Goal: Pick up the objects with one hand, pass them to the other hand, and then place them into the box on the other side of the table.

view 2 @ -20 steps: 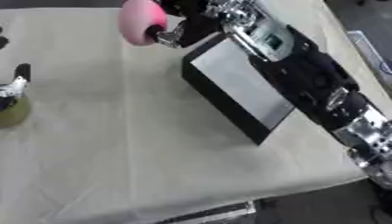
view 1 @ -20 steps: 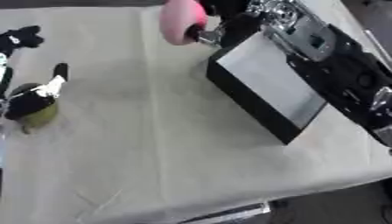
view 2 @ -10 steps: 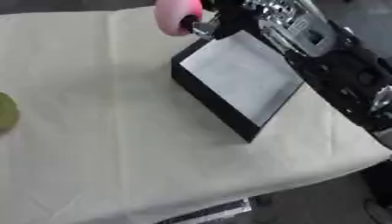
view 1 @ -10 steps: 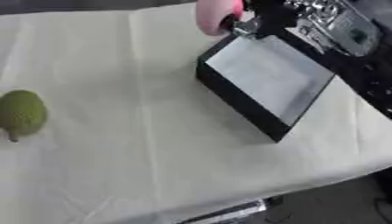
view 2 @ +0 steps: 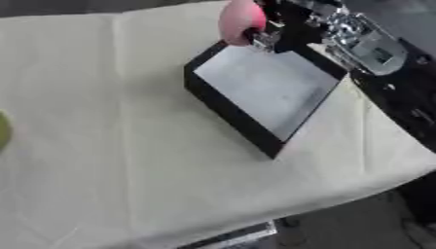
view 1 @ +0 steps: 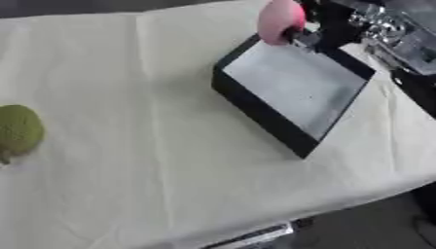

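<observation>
The black box (view 1: 289,95) sits on the cream tablecloth (view 1: 128,160), turned at an angle, its shallow interior a pale grey floor inside black walls. The right hand (view 2: 285,29) comes in from beyond the box's far corner, black with silver parts on the arm behind it. It holds a pink rounded object (view 1: 280,20) above that far corner, over the rim where the two far walls meet; the object is off the floor of the box and seems clear of the rim. The fingers are curled round the object's side nearest the arm, though blur hides exactly how they lie on it. The right arm runs back from the far corner along the box's right wall toward the view's right edge. Well away from the box, on the cloth toward the left edge, lies a green rounded fruit-like object (view 1: 19,130), seen partly cut off by that edge in the left eye view and only as a sliver in the right eye view. The left hand does not show in either view.
</observation>
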`<act>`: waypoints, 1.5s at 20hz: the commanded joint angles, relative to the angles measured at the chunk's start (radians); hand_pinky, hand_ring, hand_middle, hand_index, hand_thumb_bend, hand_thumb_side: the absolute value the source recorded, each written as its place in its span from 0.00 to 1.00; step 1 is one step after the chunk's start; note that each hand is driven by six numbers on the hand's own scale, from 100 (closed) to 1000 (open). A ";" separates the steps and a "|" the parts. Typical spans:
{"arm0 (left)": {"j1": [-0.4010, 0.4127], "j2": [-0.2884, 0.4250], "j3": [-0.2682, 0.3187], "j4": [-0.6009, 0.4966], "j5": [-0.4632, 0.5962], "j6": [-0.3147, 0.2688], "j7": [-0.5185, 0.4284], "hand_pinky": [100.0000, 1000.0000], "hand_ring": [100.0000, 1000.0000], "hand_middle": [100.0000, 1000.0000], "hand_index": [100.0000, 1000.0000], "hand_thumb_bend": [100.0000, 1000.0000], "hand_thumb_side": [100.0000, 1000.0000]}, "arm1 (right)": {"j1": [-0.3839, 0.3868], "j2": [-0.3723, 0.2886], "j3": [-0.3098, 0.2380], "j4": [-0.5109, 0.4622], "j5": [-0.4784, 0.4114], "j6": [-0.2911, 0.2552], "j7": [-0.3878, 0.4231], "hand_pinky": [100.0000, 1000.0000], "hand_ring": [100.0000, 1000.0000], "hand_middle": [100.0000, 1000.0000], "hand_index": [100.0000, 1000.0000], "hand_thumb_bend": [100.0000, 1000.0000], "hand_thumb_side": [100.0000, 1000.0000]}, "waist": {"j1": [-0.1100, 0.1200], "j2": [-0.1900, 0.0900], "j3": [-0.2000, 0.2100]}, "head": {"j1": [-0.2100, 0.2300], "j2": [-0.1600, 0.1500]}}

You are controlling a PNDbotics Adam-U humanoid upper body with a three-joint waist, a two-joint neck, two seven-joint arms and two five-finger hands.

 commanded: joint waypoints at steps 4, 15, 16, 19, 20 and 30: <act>0.019 0.085 0.039 -0.044 0.110 0.027 0.018 0.83 0.69 0.65 0.85 0.09 0.48 | 0.046 -0.035 -0.042 0.012 0.095 -0.074 -0.028 0.96 0.84 0.39 0.54 0.00 0.01 | 0.007 -0.002 0.001 | 0.007 -0.037; 0.044 0.129 0.067 -0.045 0.167 0.040 0.038 0.82 0.69 0.65 0.86 0.09 0.47 | 0.110 -0.039 -0.089 0.049 0.279 -0.234 -0.017 1.00 1.00 0.73 0.92 0.33 0.00 | 0.014 0.011 0.001 | 0.037 -0.057; 0.046 0.132 0.069 -0.043 0.168 0.040 0.041 0.82 0.69 0.65 0.86 0.09 0.47 | 0.112 -0.040 -0.097 0.053 0.295 -0.249 -0.015 1.00 1.00 0.77 0.96 0.33 0.00 | 0.014 0.011 0.000 | 0.041 -0.057; 0.049 0.138 0.071 -0.039 0.168 0.040 0.047 0.82 0.69 0.65 0.86 0.10 0.47 | 0.118 -0.040 -0.115 0.063 0.349 -0.276 -0.028 1.00 1.00 0.84 1.00 0.32 0.00 | 0.016 0.011 0.000 | 0.047 -0.056; 0.049 0.140 0.072 -0.038 0.167 0.040 0.048 0.82 0.69 0.65 0.86 0.10 0.47 | 0.120 -0.039 -0.119 0.065 0.367 -0.278 -0.038 1.00 1.00 0.85 1.00 0.32 0.00 | 0.016 0.011 -0.001 | 0.049 -0.054; -0.022 0.201 0.047 0.040 0.141 0.061 -0.032 0.84 0.72 0.67 0.87 0.12 0.49 | 0.090 0.084 -0.105 -0.103 0.312 -0.219 -0.194 1.00 1.00 0.91 1.00 0.00 0.07 | 0.030 0.005 0.002 | 0.107 -0.037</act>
